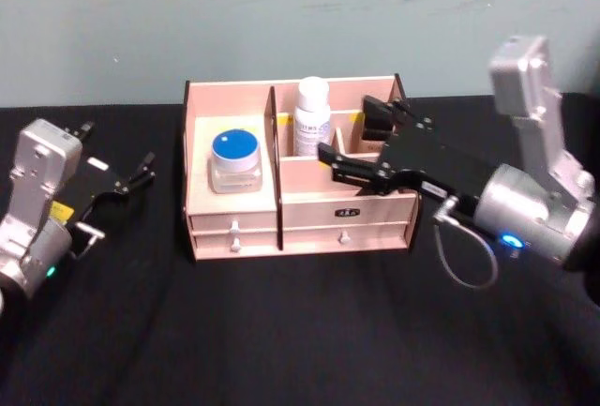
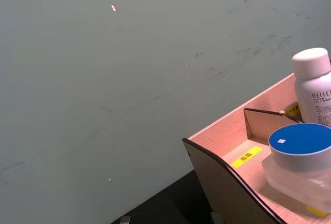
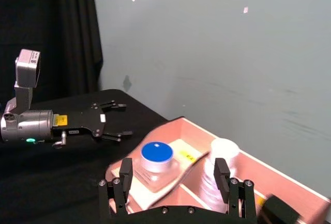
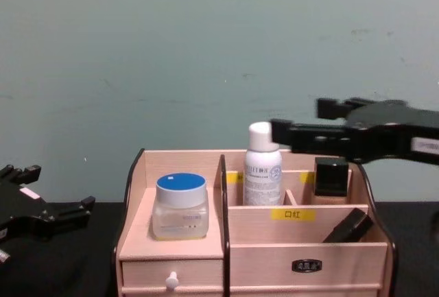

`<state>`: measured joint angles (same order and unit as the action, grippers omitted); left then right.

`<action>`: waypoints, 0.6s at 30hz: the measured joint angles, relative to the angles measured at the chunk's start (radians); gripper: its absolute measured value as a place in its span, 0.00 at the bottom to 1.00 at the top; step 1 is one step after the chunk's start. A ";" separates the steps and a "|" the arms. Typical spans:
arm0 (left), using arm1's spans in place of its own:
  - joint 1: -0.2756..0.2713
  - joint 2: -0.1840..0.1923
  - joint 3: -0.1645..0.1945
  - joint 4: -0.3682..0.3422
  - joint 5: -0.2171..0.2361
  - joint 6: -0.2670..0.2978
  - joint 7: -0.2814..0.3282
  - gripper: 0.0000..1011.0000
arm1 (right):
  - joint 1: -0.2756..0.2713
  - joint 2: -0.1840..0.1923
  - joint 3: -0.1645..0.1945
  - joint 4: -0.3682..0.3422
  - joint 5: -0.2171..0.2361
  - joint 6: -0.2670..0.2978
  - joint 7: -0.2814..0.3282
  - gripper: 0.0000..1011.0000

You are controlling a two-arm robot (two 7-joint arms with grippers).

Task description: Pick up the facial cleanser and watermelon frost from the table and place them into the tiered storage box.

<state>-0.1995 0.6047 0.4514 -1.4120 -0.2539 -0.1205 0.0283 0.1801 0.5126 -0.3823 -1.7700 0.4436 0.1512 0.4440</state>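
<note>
Both items already sit in the pale wooden tiered storage box [image 1: 300, 202]: blue-lidded clear jar [image 1: 234, 160] left, white bottle [image 1: 311, 115] behind. The right pincer [image 1: 349, 140], spread and empty, should lift straight clear; left pincer [image 1: 141, 173], spread, idles beside.

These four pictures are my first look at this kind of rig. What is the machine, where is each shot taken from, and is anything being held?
It is a two-armed robot at a black table. One camera looks down from its head, one looks across from its chest, and one sits on each wrist. On the table stands the tiered storage box, a pale wooden organiser. Its left compartment holds a blue-lidded jar; a white bottle stands further back. The right pincer hovers open over the box's right side, holding nothing. The left pincer is open and empty too, off to the left of the box. In the right wrist picture it appears farther off.
</note>
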 joint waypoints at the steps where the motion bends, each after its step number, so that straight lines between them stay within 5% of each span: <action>1: 0.000 0.000 0.000 0.000 0.000 0.000 0.000 0.99 | -0.010 0.007 0.007 -0.008 0.005 -0.003 -0.003 0.99; 8: 0.000 0.000 0.000 0.000 0.000 0.000 0.000 0.99 | -0.111 0.053 0.092 -0.066 0.035 -0.038 -0.061 0.99; 18: 0.000 0.000 0.000 0.000 0.000 0.000 0.000 0.99 | -0.125 0.016 0.148 -0.006 0.000 -0.037 -0.166 0.99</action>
<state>-0.1996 0.6047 0.4514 -1.4120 -0.2539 -0.1205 0.0283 0.0550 0.5287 -0.2339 -1.7757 0.4437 0.1143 0.2777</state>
